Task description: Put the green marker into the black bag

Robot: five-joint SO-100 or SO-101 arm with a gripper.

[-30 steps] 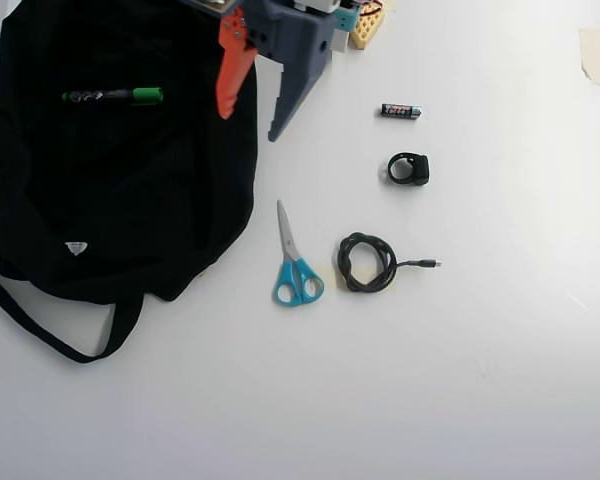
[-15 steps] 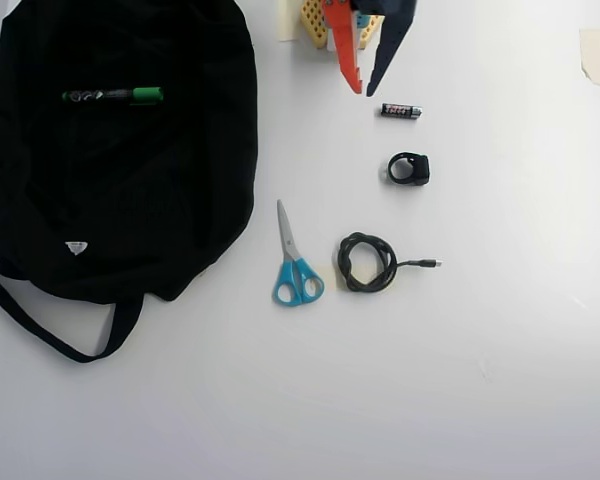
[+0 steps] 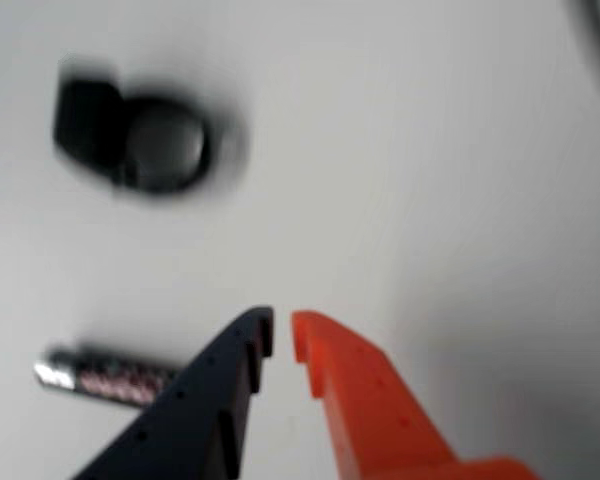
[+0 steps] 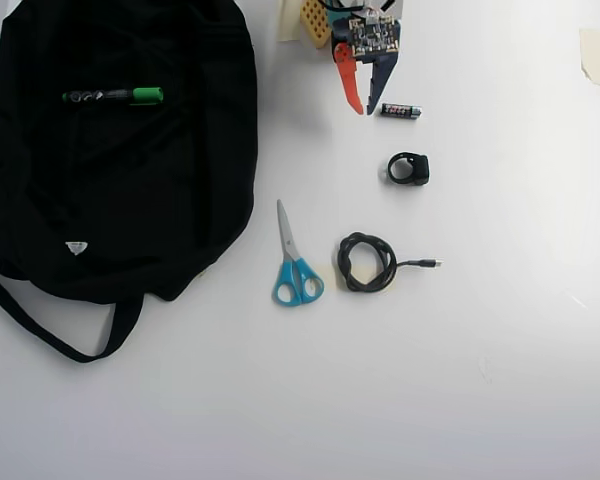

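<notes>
While green marker (image 4: 113,96) lies on black bag (image 4: 170,180), pincer (image 4: 365,108) hangs closed.

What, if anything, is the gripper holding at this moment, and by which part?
Nothing is held. The gripper has its fingertips nearly together with only bare table between them, beside the battery. The green marker lies on the black bag, untouched.

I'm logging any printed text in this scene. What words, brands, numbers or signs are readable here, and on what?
None can be read.
Battery: patterned label, too small in the overhead view, blurred in the wrist view.
Marker: pale print on the barrel, too small.
Bag: small white tag, nothing legible.
Scissors, cable: no text visible.
</notes>
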